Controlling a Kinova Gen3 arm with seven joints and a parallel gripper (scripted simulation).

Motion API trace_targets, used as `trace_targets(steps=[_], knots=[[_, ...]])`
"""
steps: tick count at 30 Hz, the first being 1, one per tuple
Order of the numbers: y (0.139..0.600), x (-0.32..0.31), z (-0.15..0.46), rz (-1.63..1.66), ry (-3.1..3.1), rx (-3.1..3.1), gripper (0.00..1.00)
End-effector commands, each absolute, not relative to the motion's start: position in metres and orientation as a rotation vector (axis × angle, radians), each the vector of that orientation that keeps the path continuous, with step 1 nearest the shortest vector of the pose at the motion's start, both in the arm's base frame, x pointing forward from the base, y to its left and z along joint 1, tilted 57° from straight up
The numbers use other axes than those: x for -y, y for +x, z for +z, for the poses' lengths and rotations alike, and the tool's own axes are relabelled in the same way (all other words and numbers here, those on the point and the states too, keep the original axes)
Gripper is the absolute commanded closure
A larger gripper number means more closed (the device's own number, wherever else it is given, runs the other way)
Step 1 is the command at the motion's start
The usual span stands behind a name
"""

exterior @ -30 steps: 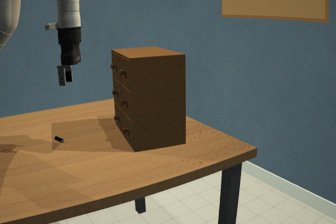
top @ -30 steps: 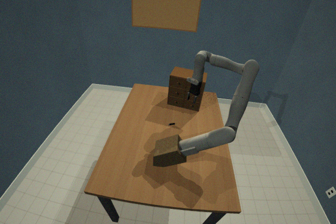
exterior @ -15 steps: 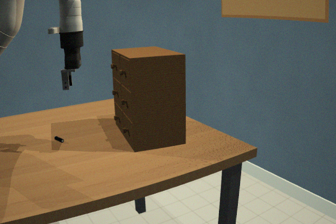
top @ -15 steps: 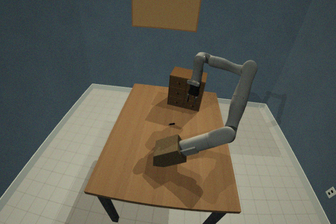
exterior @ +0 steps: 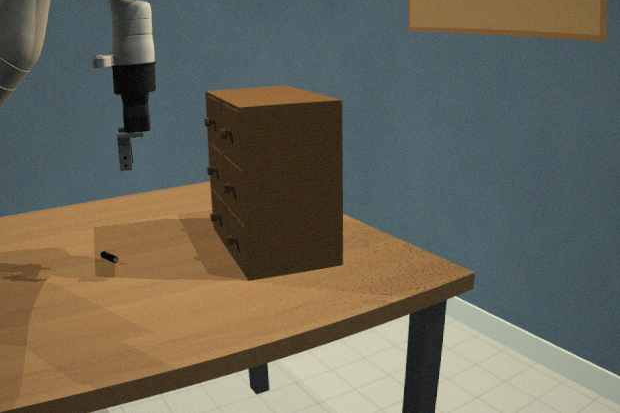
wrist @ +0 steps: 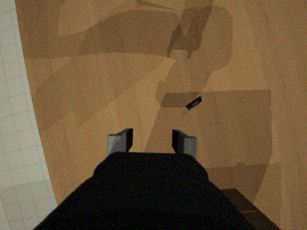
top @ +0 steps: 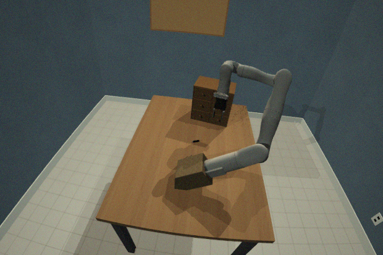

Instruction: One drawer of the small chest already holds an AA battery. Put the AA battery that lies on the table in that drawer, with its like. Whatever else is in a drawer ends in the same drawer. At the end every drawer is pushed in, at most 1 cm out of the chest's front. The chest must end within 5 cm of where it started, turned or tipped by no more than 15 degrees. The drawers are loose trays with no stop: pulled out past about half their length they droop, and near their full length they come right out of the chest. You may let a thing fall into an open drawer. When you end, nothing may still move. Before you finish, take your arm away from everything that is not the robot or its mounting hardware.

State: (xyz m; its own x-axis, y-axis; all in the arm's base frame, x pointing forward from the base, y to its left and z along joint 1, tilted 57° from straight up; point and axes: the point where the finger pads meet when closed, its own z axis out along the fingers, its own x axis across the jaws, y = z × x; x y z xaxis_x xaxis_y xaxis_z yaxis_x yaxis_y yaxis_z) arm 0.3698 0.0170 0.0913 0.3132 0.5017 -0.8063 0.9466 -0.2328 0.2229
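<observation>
The dark AA battery lies on its side on the table, in front of the chest. The brown chest stands upright at the back of the table. It has six drawers in two columns and three rows, each with a knob, and all look pushed in; their contents are hidden. My gripper points down, open and empty, high above the table and in front of the chest. In the wrist view the battery is beyond the fingertips, to the upper right.
The arm's base block stands on the table, nearer the front than the battery. The arm arches from it over the right side of the table. In the wrist view a corner of the chest shows at the lower right, and a table edge runs along the left.
</observation>
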Motion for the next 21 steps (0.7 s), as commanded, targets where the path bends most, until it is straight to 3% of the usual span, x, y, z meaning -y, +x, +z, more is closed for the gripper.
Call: trace_targets(steps=[1,21], knots=[[0.3699,-0.0159,0.0904,-0.793,1.855,-1.301,0.0],[0.3706,-0.013,0.0888,-0.823,1.824,-1.36,0.0]])
